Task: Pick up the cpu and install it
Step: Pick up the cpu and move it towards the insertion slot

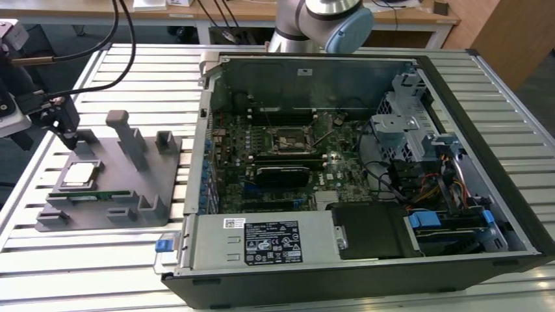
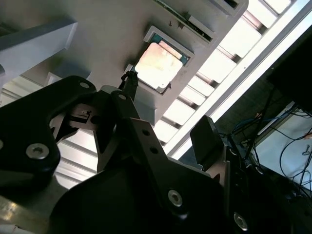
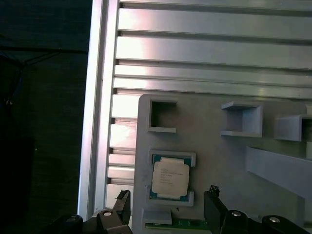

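Cpu (image 3: 169,178) lies flat, cradled by the grey holder's (image 3: 214,161) corner brackets so it stays located for pickup, while the empty gripper (image 3: 168,195) hovers nearby, jaws spread.

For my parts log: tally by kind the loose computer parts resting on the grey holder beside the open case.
cpu: 1
memory stick: 1
Total: 2
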`<state>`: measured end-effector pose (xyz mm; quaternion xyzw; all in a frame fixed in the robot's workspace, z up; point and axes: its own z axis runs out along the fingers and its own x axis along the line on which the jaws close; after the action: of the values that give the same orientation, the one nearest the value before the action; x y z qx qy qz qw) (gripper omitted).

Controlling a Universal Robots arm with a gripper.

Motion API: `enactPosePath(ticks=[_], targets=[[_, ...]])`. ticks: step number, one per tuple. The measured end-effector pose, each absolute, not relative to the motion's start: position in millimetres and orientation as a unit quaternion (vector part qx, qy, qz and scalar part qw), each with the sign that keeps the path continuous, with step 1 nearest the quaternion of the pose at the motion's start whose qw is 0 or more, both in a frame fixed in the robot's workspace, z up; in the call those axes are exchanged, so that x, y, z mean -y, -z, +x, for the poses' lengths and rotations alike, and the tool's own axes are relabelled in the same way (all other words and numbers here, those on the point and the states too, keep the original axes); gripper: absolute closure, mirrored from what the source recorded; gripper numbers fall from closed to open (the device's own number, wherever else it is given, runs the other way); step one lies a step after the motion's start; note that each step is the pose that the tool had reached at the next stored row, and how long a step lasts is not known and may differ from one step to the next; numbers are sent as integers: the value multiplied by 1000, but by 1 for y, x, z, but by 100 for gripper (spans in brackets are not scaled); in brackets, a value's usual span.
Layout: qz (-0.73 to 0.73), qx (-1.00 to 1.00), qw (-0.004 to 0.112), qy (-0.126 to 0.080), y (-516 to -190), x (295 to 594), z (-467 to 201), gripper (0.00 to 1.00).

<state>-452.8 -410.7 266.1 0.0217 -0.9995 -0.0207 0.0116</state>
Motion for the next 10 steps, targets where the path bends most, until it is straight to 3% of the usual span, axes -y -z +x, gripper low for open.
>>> enactPosePath(ticks=[10], targets=[[22,999,12,21,-263,411,-453,30]])
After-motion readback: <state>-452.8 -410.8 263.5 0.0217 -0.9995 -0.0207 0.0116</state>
